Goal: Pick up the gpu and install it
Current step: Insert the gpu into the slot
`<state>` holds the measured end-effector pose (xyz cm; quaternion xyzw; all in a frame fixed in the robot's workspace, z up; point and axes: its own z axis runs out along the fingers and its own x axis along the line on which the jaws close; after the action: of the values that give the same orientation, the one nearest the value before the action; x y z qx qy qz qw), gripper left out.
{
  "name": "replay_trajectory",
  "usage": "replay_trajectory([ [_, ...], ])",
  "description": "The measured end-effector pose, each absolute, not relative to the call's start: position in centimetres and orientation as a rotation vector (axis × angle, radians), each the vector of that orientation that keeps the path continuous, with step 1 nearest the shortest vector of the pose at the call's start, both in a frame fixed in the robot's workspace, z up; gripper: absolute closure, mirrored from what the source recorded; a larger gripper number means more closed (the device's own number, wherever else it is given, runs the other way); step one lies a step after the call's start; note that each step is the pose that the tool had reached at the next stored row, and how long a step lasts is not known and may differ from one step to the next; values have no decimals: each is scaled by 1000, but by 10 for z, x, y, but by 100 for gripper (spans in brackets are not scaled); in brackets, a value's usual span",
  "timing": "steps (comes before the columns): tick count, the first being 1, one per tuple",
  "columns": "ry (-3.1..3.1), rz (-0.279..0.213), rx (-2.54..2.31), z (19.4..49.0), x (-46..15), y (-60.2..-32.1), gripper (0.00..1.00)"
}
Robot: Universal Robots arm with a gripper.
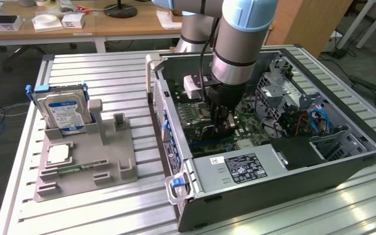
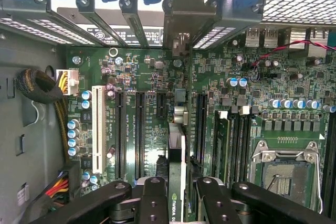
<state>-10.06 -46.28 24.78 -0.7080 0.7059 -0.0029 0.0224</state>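
I count one robot arm (image 1: 240,39) with one gripper (image 1: 222,128), and it grips one gpu (image 2: 176,182). I see one open computer case (image 1: 344,161) and one green board (image 2: 157,77) inside it. On the desk (image 1: 96,73) sits one gray holder (image 1: 86,169) with one hard drive (image 1: 64,111).

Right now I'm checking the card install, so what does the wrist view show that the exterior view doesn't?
Wrist view alone: the gpu edge-on between the gripper fingers, over the expansion slots, and the white slot.

Exterior view alone: the hard drive upright in the grey holder, the power supply, and the arm reaching into the computer case.

Both: the green motherboard, the CPU socket.
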Motion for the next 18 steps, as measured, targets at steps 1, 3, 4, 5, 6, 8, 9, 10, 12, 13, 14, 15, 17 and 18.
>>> replay_trajectory([
  [1,2187,-9,-2193,248,-101,-463,74],
  [3,2188,-9,-2192,248,-101,-463,74],
  [4,2189,-9,-2191,247,-101,-462,74],
  [5,2190,-9,-2190,247,-101,-462,74],
  [6,2191,-9,-2188,247,-101,-462,74],
  [8,2193,-9,-2186,247,-101,-462,74],
  [9,2193,-10,-2186,246,-101,-462,74],
  [10,2193,-10,-2186,246,-102,-461,74],
  [12,2193,-9,-2187,246,-103,-462,74],
  [13,2193,-9,-2187,246,-103,-462,74],
  [14,2193,-10,-2187,245,-103,-462,74],
  [15,2193,-10,-2187,244,-103,-462,74],
  [17,2194,-9,-2186,242,-104,-461,74],
  [18,2194,-9,-2187,242,-104,-462,74],
])
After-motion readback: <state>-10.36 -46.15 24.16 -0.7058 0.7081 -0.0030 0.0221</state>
